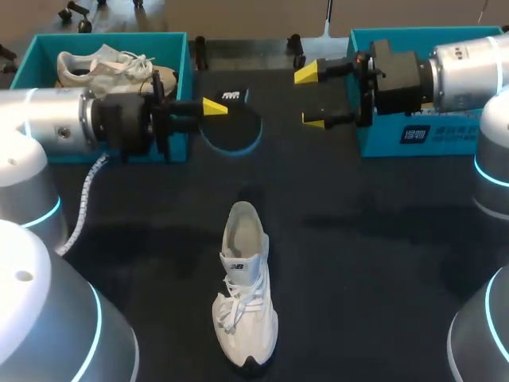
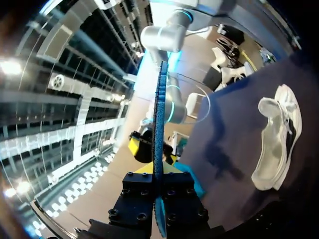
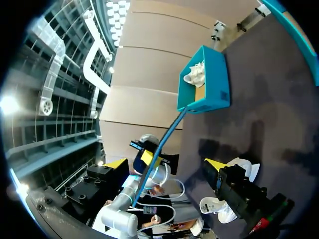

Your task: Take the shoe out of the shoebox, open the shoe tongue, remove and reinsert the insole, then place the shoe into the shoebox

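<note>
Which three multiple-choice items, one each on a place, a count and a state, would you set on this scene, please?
1. Where is the nearer white shoe? A in a box; B on the table; C held aloft.
2. How many teal shoeboxes are there? A one; B two; C three.
3. The right gripper is: A open; B shut on a shoe; C shut on a lace.
Answers: B, it lies flat on the dark top. B, there is a left shoebox and a right shoebox. A, its fingers stand apart around nothing; the left gripper holds the insole.
</note>
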{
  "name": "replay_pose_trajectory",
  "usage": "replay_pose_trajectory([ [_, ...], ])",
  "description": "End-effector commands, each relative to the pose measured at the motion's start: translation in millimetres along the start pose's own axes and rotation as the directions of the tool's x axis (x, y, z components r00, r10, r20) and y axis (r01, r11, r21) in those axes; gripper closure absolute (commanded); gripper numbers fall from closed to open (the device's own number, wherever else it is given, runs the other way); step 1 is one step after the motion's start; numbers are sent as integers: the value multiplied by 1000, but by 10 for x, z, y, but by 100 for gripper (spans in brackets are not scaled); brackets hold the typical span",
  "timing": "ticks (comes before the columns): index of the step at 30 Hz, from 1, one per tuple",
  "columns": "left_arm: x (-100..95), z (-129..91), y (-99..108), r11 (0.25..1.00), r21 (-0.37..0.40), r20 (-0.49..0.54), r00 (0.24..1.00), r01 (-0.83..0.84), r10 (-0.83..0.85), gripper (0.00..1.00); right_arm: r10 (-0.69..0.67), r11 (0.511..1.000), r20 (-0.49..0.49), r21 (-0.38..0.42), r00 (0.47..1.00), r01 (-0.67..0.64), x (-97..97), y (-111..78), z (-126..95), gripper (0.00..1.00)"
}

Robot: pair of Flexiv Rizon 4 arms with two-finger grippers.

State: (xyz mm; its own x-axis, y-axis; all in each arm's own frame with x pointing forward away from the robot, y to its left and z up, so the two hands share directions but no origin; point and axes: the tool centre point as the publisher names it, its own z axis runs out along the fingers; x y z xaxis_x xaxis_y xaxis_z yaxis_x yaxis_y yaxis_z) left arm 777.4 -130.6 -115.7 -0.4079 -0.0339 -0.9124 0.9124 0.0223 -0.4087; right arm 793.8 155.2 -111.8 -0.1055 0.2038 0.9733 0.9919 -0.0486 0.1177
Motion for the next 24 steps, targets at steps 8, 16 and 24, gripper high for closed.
replay_pose_trajectory([
  [8, 18, -22, -37, 988, -15, 42, 987, 154, -153, 100, 1, 1000, 1, -1, 1000, -1, 2, -1, 15, 0],
  [16, 32, -7, -20, 979, -8, 46, 978, 205, -204, 100, 1, 1000, 1, -1, 1000, -1, 2, -1, 15, 0],
  [24, 27, -10, -79, 853, 35, 103, 847, 521, -521, 100, 1, 1000, 1, -1, 1000, -1, 2, -1, 15, 0],
])
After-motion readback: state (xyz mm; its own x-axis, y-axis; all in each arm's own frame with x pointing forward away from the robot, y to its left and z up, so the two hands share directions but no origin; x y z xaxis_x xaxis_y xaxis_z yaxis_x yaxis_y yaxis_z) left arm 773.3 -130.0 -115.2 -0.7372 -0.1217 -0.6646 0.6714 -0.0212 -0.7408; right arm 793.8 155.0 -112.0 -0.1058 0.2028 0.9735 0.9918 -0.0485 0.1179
